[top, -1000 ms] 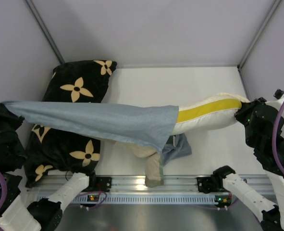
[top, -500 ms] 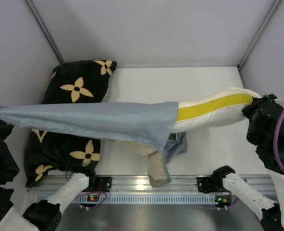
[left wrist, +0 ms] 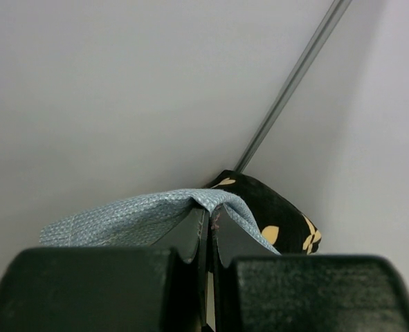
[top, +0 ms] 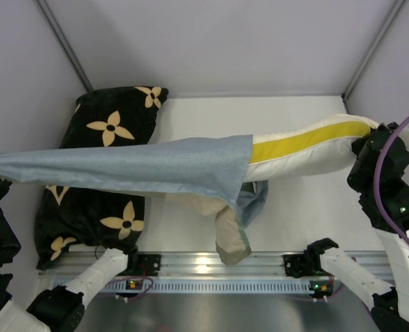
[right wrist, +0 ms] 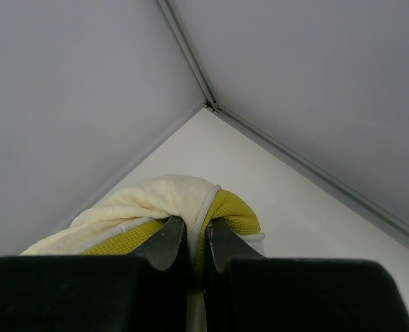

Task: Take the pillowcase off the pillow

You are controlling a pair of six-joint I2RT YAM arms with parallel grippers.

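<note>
The pillowcase is stretched taut and inside out, blue-grey, from the far left to the table's middle; a cream and olive part hangs at the front edge. The cream pillow with its yellow band sticks out of it to the right. My left gripper is shut on the pillowcase at the far left edge. My right gripper is shut on the pillow at its yellow-banded end, at the far right.
A black cushion with tan flowers lies at the left under the stretched fabric; it also shows in the left wrist view. Grey walls close in on both sides and at the back. A metal rail runs along the table's near edge.
Both arms have pulled further apart: the left with the pillowcase to the left, the right with the pillow to the right and back. More of the yellow band shows.
</note>
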